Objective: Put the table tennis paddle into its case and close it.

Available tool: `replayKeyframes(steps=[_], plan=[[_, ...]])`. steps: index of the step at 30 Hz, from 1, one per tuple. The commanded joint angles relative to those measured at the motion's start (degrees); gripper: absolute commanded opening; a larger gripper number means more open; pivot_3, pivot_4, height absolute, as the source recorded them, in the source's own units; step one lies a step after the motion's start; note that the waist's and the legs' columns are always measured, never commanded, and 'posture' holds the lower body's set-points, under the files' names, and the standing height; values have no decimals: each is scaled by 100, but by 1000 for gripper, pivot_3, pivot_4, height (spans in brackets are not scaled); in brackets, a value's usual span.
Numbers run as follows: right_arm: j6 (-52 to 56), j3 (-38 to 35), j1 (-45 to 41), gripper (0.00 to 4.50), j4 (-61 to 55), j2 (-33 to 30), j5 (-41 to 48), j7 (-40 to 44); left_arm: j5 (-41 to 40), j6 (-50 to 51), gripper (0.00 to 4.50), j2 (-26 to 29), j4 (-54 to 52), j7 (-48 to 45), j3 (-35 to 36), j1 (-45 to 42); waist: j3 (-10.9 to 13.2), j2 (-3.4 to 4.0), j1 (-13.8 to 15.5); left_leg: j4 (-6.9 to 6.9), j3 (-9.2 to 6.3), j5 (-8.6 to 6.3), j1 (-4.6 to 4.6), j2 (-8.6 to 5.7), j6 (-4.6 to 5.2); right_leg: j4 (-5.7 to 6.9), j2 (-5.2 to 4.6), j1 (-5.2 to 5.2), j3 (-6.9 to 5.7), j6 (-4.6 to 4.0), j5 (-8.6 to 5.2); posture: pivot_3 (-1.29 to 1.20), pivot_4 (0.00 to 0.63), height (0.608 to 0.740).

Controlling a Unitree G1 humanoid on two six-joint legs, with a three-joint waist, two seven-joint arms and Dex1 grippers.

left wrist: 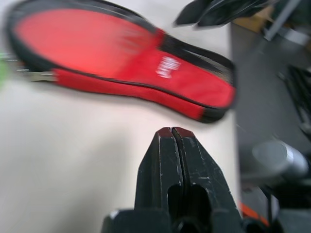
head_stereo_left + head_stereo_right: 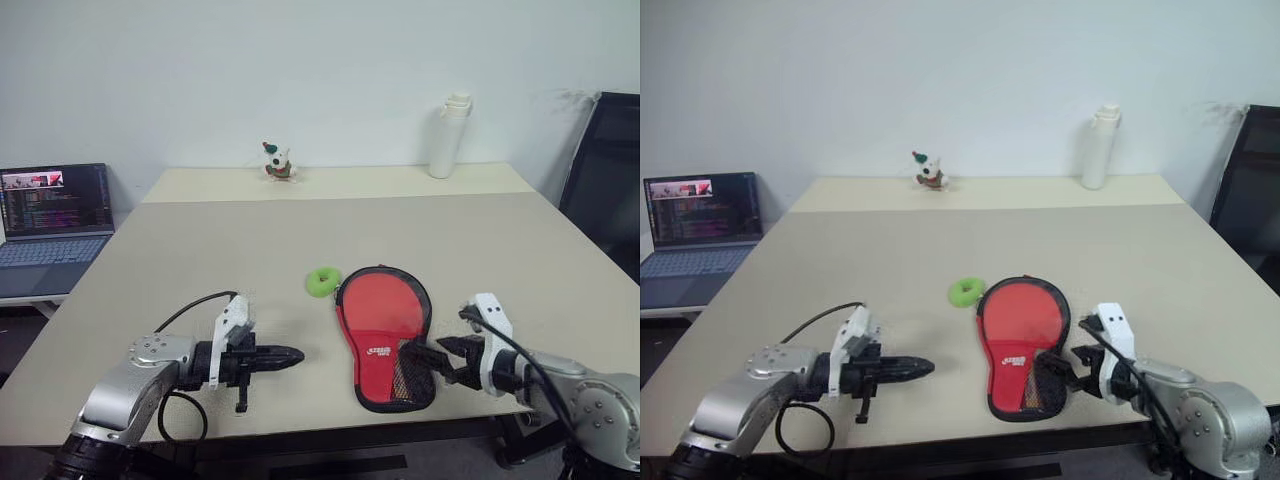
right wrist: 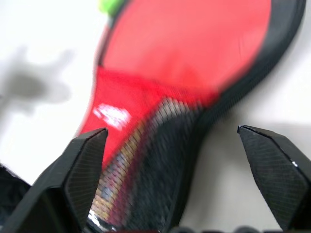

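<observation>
I am holding the left gripper [image 2: 290,355] low over the table [image 2: 200,250], its fingers pressed together on nothing, pointing toward the case [image 2: 385,335] but well apart from it. I am seeing the case lying flat near the front edge, round end away from me, with a green ring [image 2: 322,281] just beside that end. The table tennis paddle [image 2: 380,305] is not in sight; the red face showing is the case's own cover, with no open flap in view. At the narrow mesh end I am keeping the right gripper [image 2: 432,357] with fingers spread wide, holding nothing. I am judging the main risk to be the soft case sliding toward the edge when the right gripper pulls the zip, since nothing is pinning it down; the fabric could also bunch and jam the slider. White lettering is showing on the red panel, but I am unable to read it.
</observation>
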Motion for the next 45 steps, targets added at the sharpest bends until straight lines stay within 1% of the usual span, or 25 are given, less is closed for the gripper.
replayKeyframes(steps=[1,3,6,13,14,19,23,30,35,39,41,45], plan=[[-460,-1,-378,4493,60,22,107,59,246,-320,180,-268,471,560,188,-514,0,0,10,0,-1,0,0,0,0,-3,0,2,-1,0,0,0,150,740],[-677,308,-476,4500,184,51,-19,-9,581,-517,611,-444,947,959,116,-918,0,-2,23,0,-2,0,-3,-2,0,-5,0,2,-2,1,0,0,150,740],[-891,625,-442,4500,248,58,-71,-70,817,-716,1680,-625,1437,1226,90,-1343,0,-3,24,-2,-3,0,-9,-4,0,-9,0,0,-1,1,1,0,150,740],[-1152,1026,-277,4500,286,101,-55,-192,1291,-972,4268,-1104,2747,1779,14,-2246,0,-4,33,-1,1,-1,-17,-10,0,-11,-10,-4,0,4,2,0,150,740],[-1187,1075,-268,4500,300,108,-60,-208,1336,-961,4486,-1186,2952,1823,-1,-2371,0,-4,34,0,1,-1,-16,-10,0,-9,-9,-4,-1,5,2,0,150,740],[-1390,1363,-274,4500,372,119,-94,-281,1676,-1197,4486,-1613,4200,2008,-92,-3071,0,-4,34,3,-3,0,-15,-10,0,-5,-7,-3,-5,6,3,0,150,740],[-1543,1567,-273,4500,408,108,-117,-314,1936,-1412,4486,-1870,5282,1943,-205,-3633,0,-5,32,2,-1,0,-17,-13,0,-8,-7,-3,-17,6,3,0,150,740],[-1823,1942,-273,4500,426,29,-242,-299,2451,-1867,4486,-2107,6792,1919,-351,-4375,1,-7,27,1,-5,0,-18,-13,0,-8,-7,-4,-28,6,3,0,150,740],[-2191,2257,-414,4500,625,-144,-487,-188,2645,-2120,4486,-2171,7177,1913,-339,-4493,-1,-8,33,3,-4,0,-16,-14,0,-5,-7,-2,-31,7,3,0,150,740],[-2654,2486,-717,4500,1158,-148,-817,-137,2671,-2194,4486,-2201,7218,1831,-308,-4461,-1,-9,34,6,-5,0,-15,-13,0,-3,-8,0,-32,8,4,0,150,740],[-2981,2689,-898,4500,1542,-123,-1088,-101,2682,-2217,4486,-2209,7222,1822,-301,-4438,-1,-9,33,6,-5,0,-15,-13,0,-3,-8,0,-33,8,4,0,150,740],[-3783,3091,-1402,4500,2741,196,-1719,-120,2688,-2236,4486,-2236,7177,1777,-277,-4366,-1,-9,30,7,-4,0,-14,-15,0,-2,-8,0,-32,7,4,0,150,740]])
